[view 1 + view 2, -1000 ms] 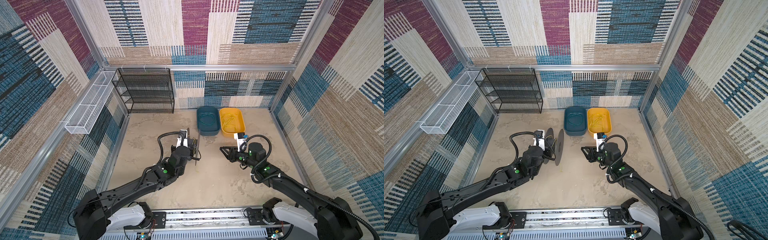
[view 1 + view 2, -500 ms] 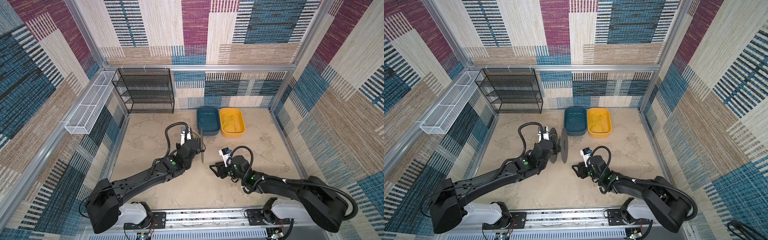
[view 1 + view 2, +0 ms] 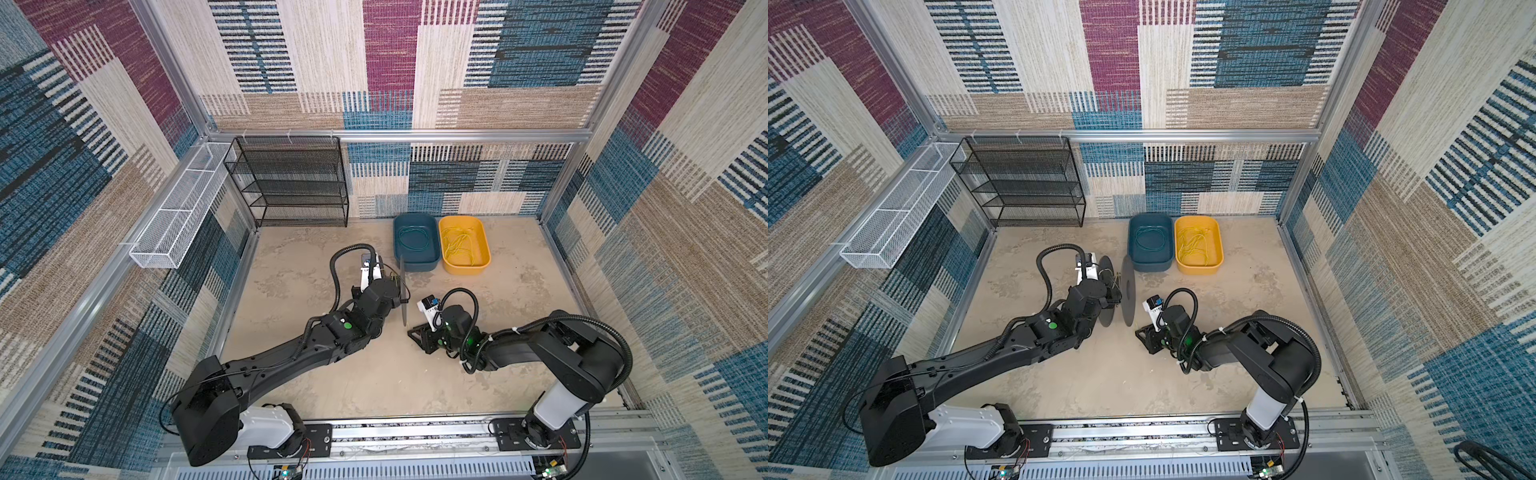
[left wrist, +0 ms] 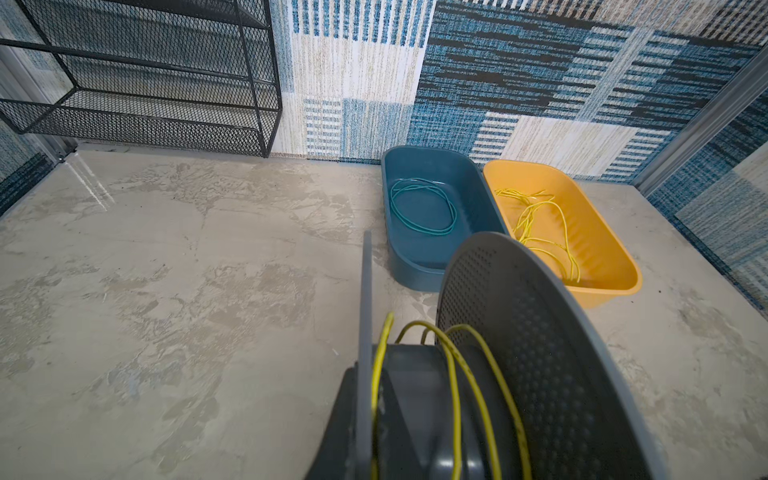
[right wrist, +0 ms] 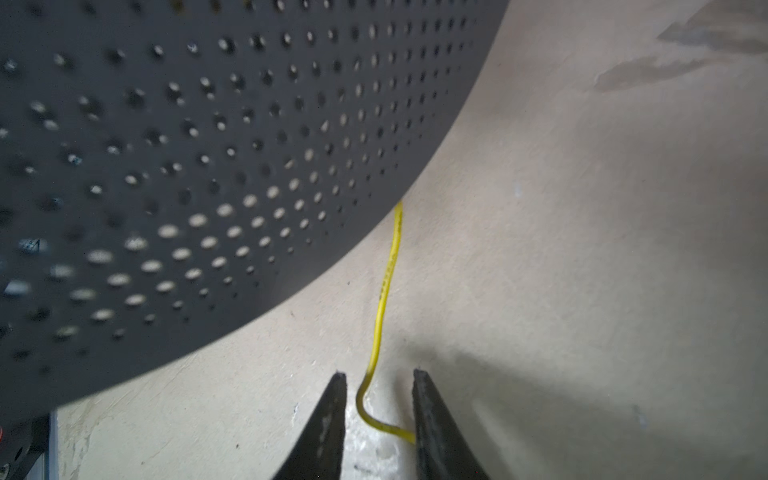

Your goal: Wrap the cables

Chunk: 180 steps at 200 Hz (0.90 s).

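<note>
Patchwork woven walls [image 3: 390, 62]; mottled beige floor [image 3: 286, 266]; black mesh rack [image 3: 291, 183] at back; white wire basket [image 3: 178, 216] beside.

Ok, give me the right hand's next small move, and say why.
Probably close the right hand on the cable. It runs from behind the spool to between the open fingers, not yet pinched, so a grip seems needed before more winding.
</note>
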Available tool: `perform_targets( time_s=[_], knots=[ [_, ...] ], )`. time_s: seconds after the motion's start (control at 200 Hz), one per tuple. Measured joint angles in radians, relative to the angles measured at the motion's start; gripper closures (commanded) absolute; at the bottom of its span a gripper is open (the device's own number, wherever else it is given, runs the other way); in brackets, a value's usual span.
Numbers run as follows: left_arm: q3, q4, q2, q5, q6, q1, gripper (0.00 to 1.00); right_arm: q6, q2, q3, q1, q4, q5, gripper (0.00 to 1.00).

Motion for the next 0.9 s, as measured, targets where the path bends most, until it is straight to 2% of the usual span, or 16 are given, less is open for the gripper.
perform_targets(
  time_s=[0.065,0.255,0.441,0.611,0.756,0.901],
  knots=[
    [-0.007,0.000,-0.001,0.000,0.000,0.002,1.00,0.002,0.009,-0.002,0.001,0.009,-0.006,0.77],
    [-0.024,0.001,-0.009,0.007,-0.001,0.012,1.00,0.016,0.024,0.011,0.016,0.029,-0.014,1.00],
    [-0.028,0.016,-0.019,0.006,0.000,0.040,1.00,0.036,-0.053,-0.014,0.067,-0.010,-0.002,1.00],
    [0.010,0.063,0.049,-0.014,0.019,0.071,1.00,0.076,-0.169,-0.023,0.199,-0.086,0.055,1.00],
    [0.058,0.114,0.153,-0.035,0.066,0.090,1.00,0.119,-0.343,-0.032,0.286,-0.167,0.138,1.00],
    [0.074,0.143,0.233,-0.034,0.101,0.122,1.00,0.130,-0.579,-0.013,0.306,-0.291,0.233,1.00]
  ],
)
